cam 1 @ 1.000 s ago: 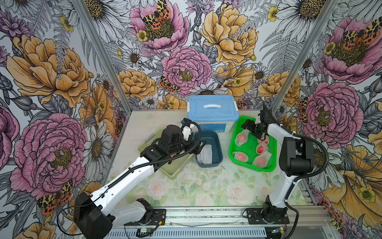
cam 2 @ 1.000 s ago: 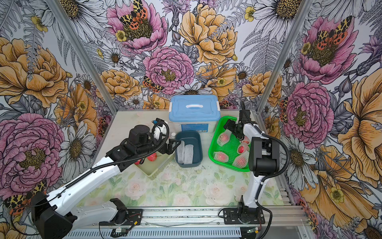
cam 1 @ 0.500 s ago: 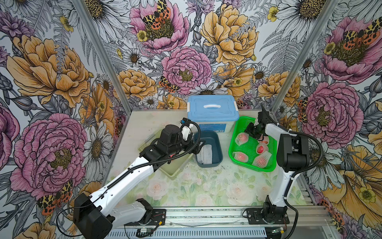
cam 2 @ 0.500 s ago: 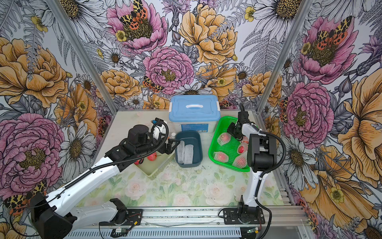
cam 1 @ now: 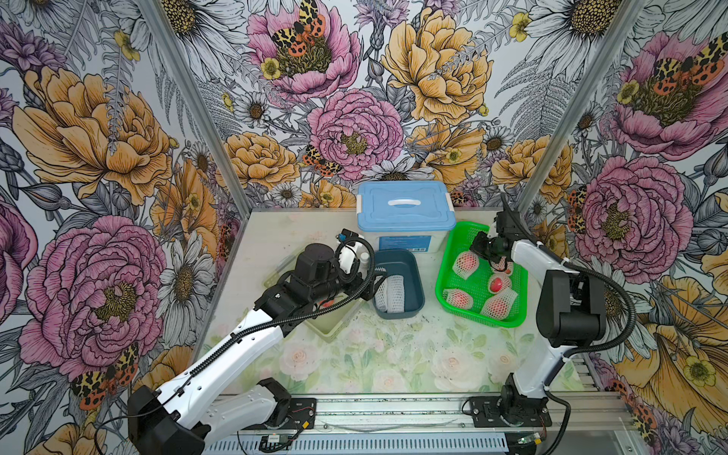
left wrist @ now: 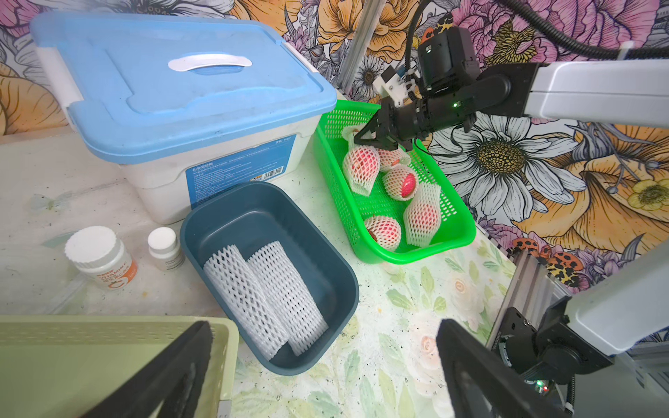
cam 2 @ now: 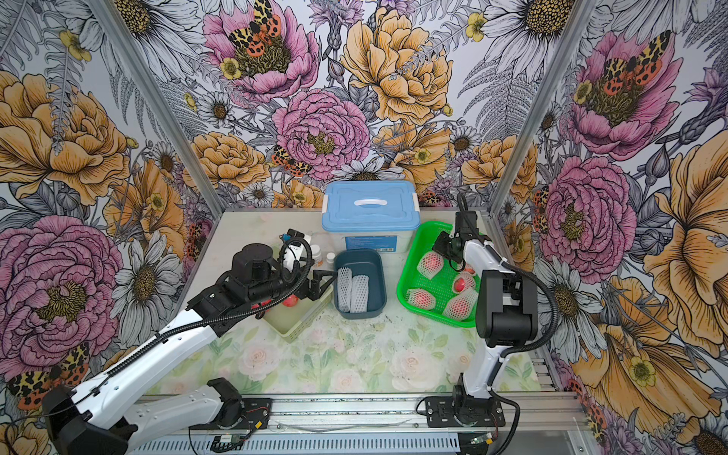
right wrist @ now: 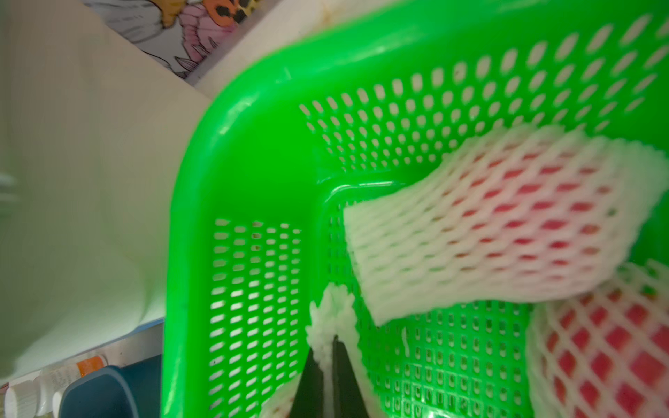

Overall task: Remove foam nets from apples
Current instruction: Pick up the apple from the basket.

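Several apples in white foam nets [cam 1: 465, 264] [left wrist: 421, 217] lie in the green basket [left wrist: 398, 258] at the right. My right gripper [right wrist: 331, 358] [cam 1: 478, 246] reaches into the basket's far left corner. It is shut on the frilly end of a foam net [right wrist: 331, 315], and the apple in that net is in plain view just in front of the gripper. Two empty foam nets [left wrist: 264, 296] [cam 2: 352, 291] lie in the dark blue bin [left wrist: 340, 289]. My left gripper [left wrist: 322, 372] [cam 2: 315, 285] hangs open and empty over the pale green tray [left wrist: 72, 354], beside the bin. A bare apple [cam 2: 290, 301] sits in that tray.
A white box with a blue lid [cam 1: 405, 212] stands at the back, close to the bin and the basket. Two white pill bottles [left wrist: 99, 257] [left wrist: 164, 248] stand to the left of the bin. The side wall runs close behind the basket.
My right gripper has gone from open to shut, pinching the net's end in the basket. The left arm has drawn back a little.
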Robot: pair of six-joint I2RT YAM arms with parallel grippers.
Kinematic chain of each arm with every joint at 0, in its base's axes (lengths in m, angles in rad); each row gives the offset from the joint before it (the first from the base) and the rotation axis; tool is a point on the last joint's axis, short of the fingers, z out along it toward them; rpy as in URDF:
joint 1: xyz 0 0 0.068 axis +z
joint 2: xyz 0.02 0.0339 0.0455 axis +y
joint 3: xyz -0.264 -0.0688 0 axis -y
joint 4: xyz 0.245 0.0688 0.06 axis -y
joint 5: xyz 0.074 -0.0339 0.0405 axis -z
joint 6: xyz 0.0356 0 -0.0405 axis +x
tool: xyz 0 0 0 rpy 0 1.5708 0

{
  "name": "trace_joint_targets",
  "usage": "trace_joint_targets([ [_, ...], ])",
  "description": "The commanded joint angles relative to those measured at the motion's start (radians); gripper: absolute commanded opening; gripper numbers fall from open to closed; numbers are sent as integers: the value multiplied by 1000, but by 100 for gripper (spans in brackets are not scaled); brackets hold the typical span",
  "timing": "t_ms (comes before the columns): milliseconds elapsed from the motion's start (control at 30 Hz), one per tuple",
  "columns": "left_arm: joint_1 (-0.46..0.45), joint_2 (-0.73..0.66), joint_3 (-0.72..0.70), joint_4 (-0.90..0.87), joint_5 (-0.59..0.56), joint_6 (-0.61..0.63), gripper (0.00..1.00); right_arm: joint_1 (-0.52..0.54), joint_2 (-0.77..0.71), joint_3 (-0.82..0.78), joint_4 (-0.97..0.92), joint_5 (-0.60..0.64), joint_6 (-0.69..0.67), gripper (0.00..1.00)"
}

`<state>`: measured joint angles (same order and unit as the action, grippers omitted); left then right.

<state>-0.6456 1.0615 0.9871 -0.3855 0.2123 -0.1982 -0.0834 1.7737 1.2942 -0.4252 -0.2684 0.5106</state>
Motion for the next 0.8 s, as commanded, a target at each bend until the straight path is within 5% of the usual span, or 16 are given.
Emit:
trace_joint_targets([
  [0,-5,1,-6,23,63,23,99,1,-98,-16,41,-59,-81,0],
  [333,-41,17,32,24,208,60,99,-8,-303,-42,38,-361,-186,0],
  [767,-97,154,179,16,349,114,99,221,-471,-80,39,-724,-351,0],
])
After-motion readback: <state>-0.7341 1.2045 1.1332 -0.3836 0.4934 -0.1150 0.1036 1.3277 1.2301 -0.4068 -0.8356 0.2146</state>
